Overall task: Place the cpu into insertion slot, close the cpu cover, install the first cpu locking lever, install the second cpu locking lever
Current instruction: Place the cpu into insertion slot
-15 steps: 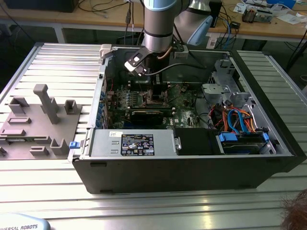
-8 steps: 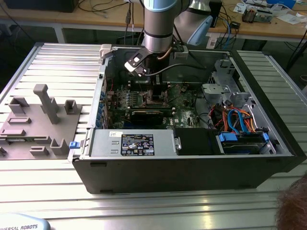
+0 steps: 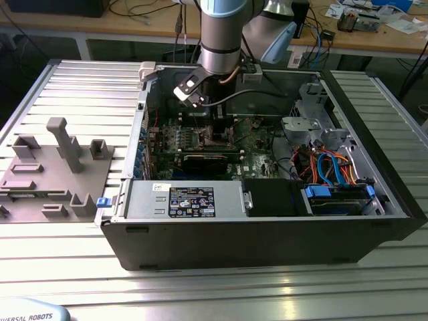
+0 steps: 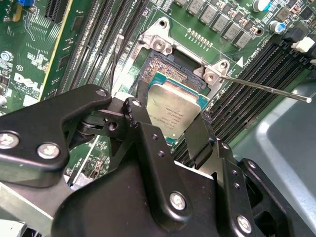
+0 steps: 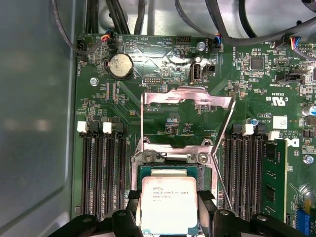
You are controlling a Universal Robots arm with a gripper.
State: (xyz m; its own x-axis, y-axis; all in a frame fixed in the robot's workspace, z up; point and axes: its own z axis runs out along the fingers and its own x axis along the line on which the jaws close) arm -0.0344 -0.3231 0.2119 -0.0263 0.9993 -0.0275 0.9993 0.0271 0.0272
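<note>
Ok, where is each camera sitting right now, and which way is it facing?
Exterior view: off the arm, set high, looking down into the open computer case; the arm reaches in.
First wrist view: on the wrist, facing the motherboard and open cpu cover; the gripper shows.
Second wrist view: on the wrist, looking obliquely past the gripper's black linkage at the insertion slot.
Shared: both wrist views show the gripper clamping the cpu.
</note>
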